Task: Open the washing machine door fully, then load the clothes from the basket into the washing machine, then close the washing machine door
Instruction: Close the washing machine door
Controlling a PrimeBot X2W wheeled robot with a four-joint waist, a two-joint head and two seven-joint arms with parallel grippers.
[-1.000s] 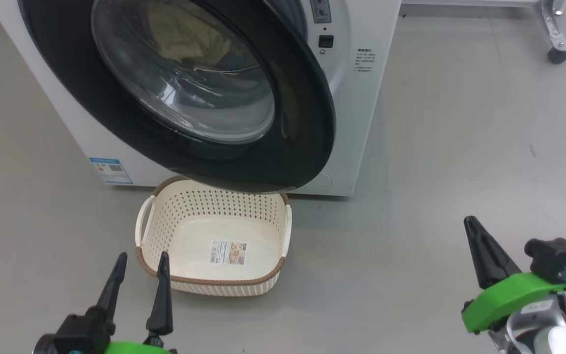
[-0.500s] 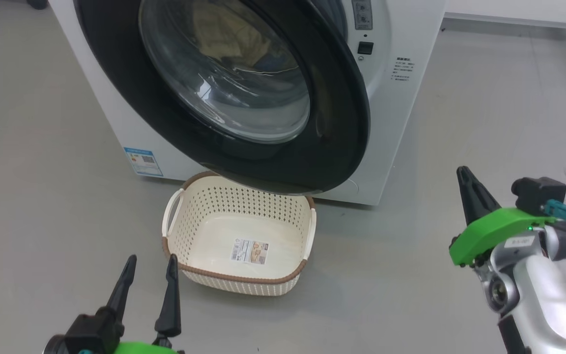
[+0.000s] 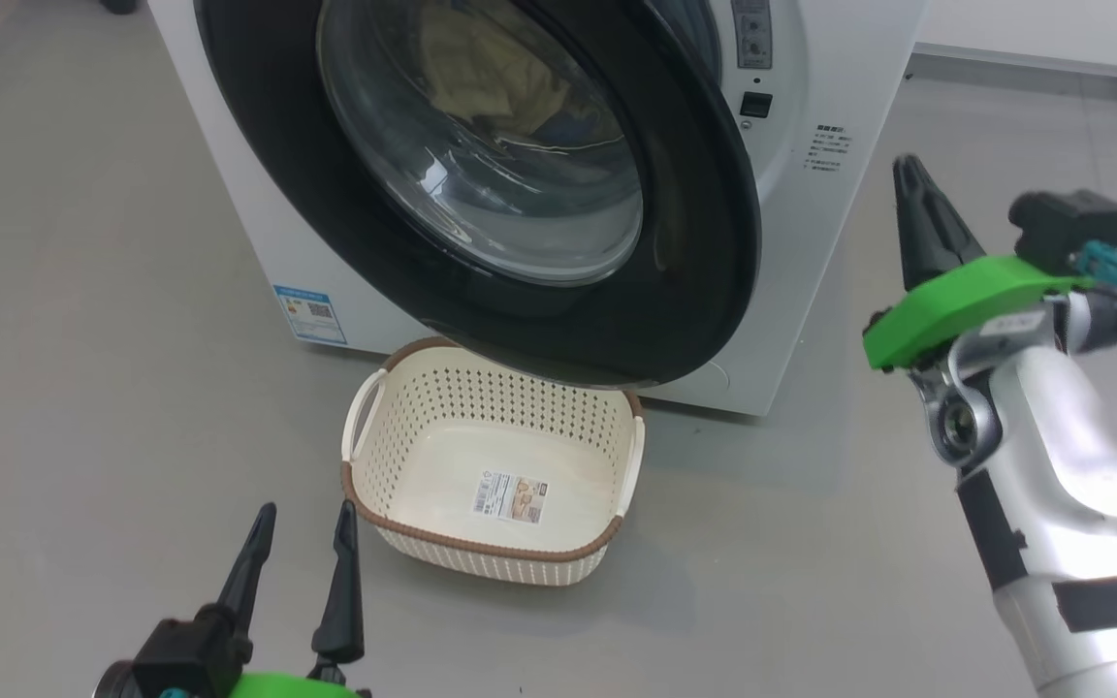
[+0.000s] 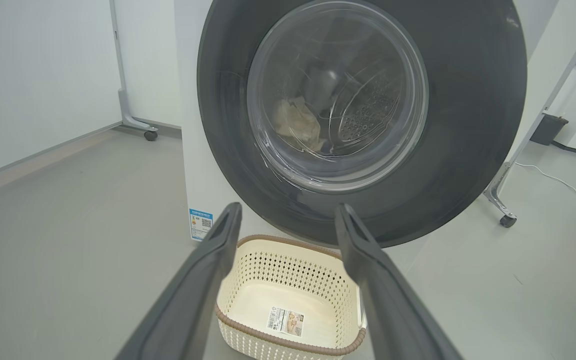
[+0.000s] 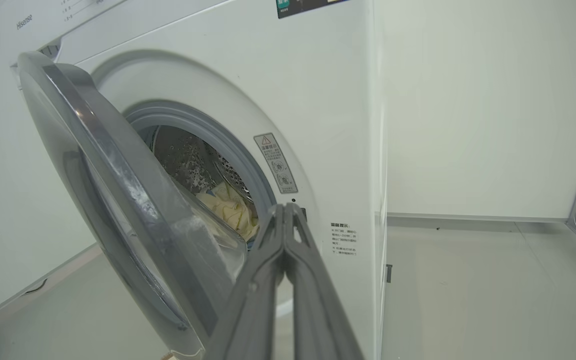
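Grey floor (image 3: pixel 83 291) stretches across the room, with a white wall behind and a metal frame leg on a castor (image 4: pixel 503 200) standing off to one side. On that floor stands the washing machine (image 3: pixel 840 78), its white front facing the robot and a blue sticker (image 3: pixel 309 312) low on its left corner. The washing machine door (image 3: pixel 694 242) is ajar, hinged on the robot's left and swung partway out, so the right wrist view shows a gap between its free edge and the grey seal (image 5: pixel 238 150) around the drum mouth. The clothes (image 3: pixel 491 68) lie inside the drum as a pale-yellow heap, seen through the door's clear glass bowl and also through that gap. The basket (image 3: pixel 520 402) sits on the floor just in front of the machine, its far edge under the overhanging door in the head view, its bottom showing bare around a label (image 3: pixel 512 498).

The left end effector (image 3: pixel 308 509) hangs low near the basket's front left corner, apart from it, fingers spread and grasping nothing. The right end effector (image 3: pixel 905 173) is raised to the right of the machine, clear of the door, its two fingers clenched together with nothing between them, pointing toward the gap at the door's free edge.
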